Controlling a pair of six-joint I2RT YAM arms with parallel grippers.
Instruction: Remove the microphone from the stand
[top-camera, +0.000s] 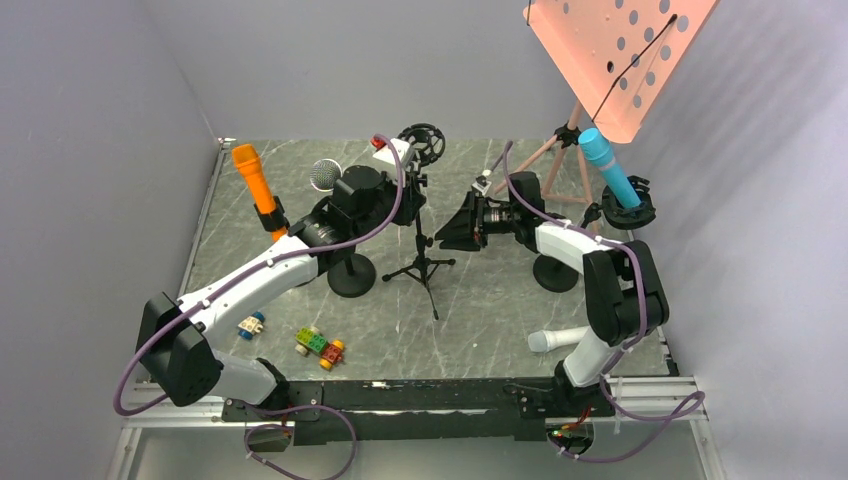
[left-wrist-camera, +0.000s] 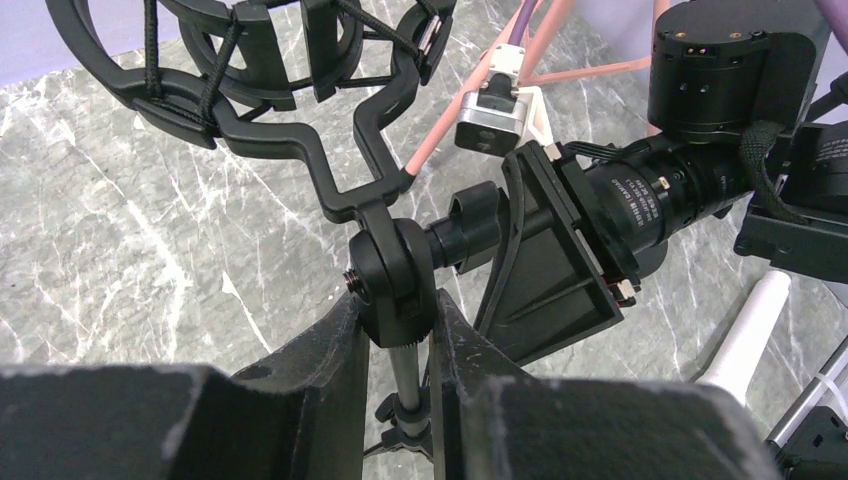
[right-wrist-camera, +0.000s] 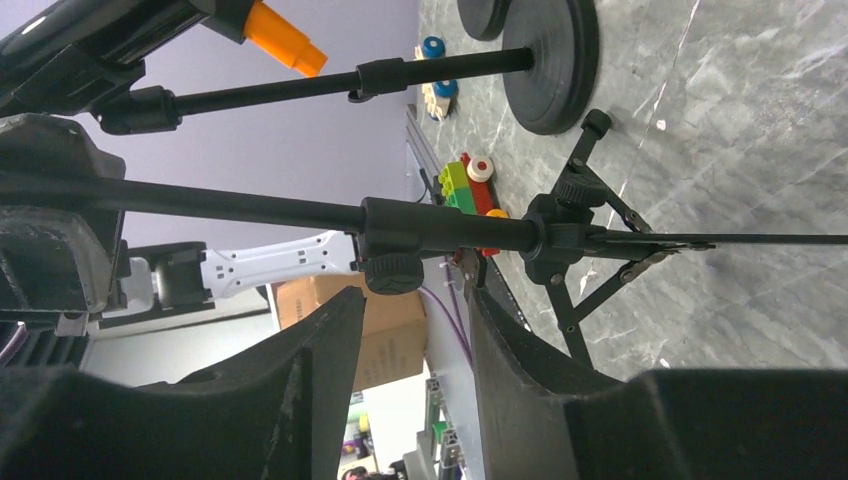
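left gripper (left-wrist-camera: 398, 318) clamped on tripod stand (left-wrist-camera: 388, 262) swivel, right gripper (right-wrist-camera: 412, 300) jaws apart by its pole; shock mount (left-wrist-camera: 262, 135) empty, white microphone (top-camera: 556, 339) lies on table (top-camera: 480, 300) near right arm base; looks rigid, smooth, light, take mid-barrel

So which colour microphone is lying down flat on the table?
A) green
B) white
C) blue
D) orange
B: the white microphone lies on its side on the table, while the orange microphone and the blue microphone are both propped up off it.
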